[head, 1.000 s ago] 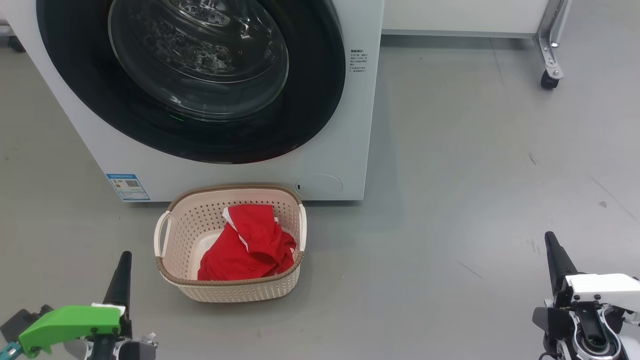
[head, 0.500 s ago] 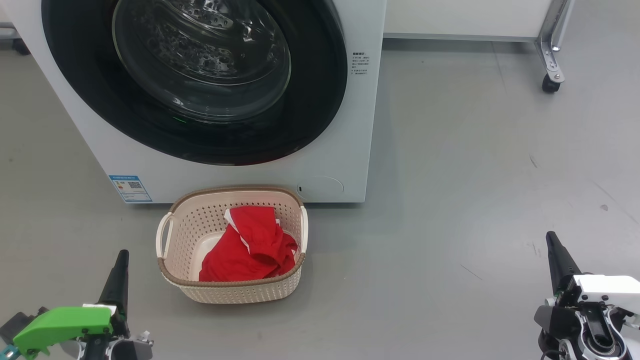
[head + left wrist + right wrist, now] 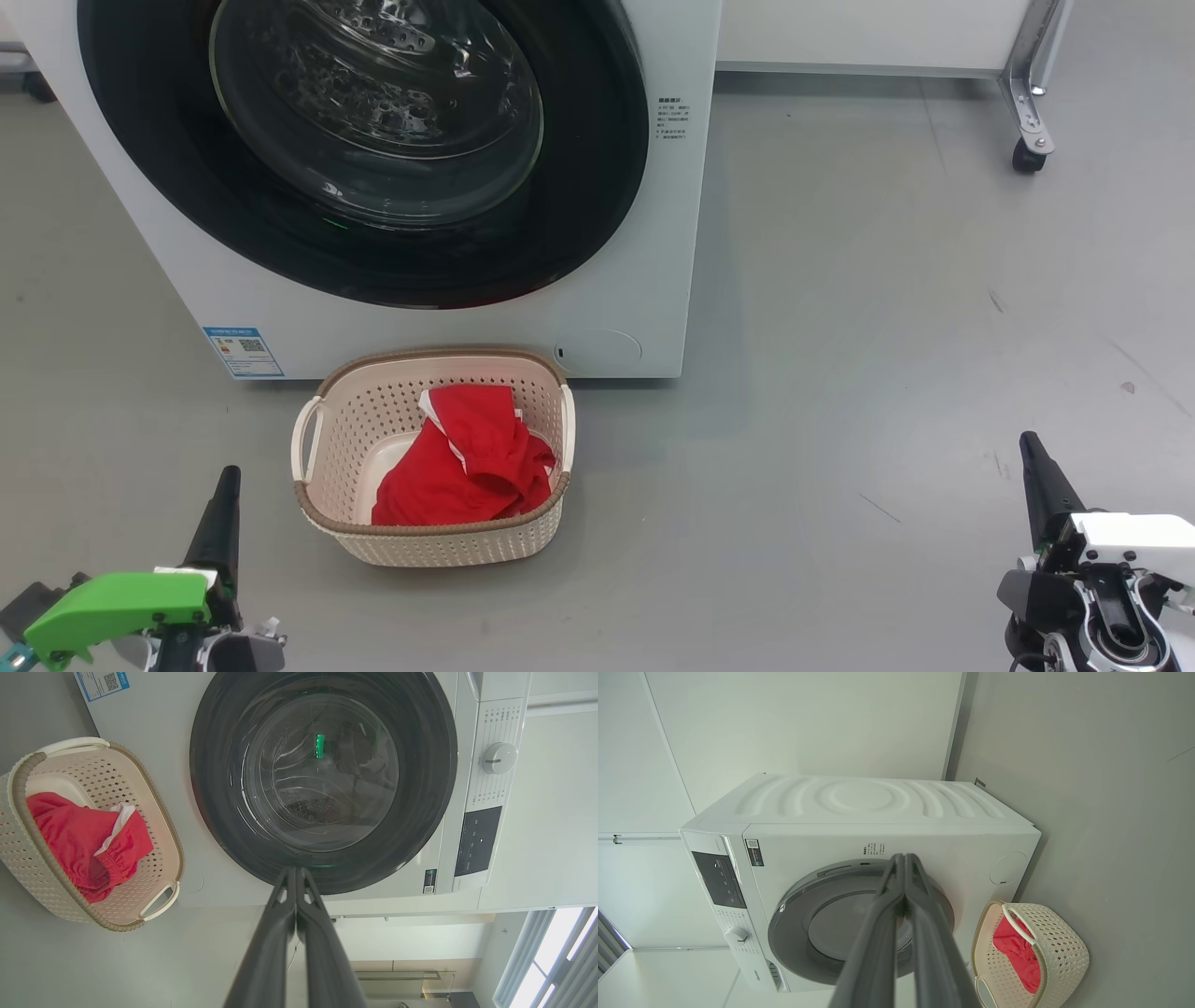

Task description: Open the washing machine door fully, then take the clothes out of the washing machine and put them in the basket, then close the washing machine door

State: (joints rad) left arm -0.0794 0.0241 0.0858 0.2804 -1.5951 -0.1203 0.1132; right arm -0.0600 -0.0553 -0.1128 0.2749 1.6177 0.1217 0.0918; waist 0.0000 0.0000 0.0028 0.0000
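The washing machine door (image 3: 373, 140) sits flush in the front of the washing machine (image 3: 653, 280), its black rim shut all round the mouth. Through the glass the drum looks bare of fabric, so the unloading appears finished. The clothes (image 3: 462, 457), a red bundle with white trim, lie inside the basket (image 3: 434, 528), slumped toward one side, which suggests they were dropped in rather than arranged. The basket stands on the floor (image 3: 840, 392) just in front of the machine, beneath the door. This is a sensible spot, since it makes for a short carry from drum to basket. The left fingers (image 3: 219, 523) and the right fingers (image 3: 1041, 485) are each pressed together with nothing between them. They sit low at either side of the head view, well apart from basket and door alike, and both wrist views look along them toward the machine from some way off. That posture reads as a rest pose, and the task as complete or very nearly so.
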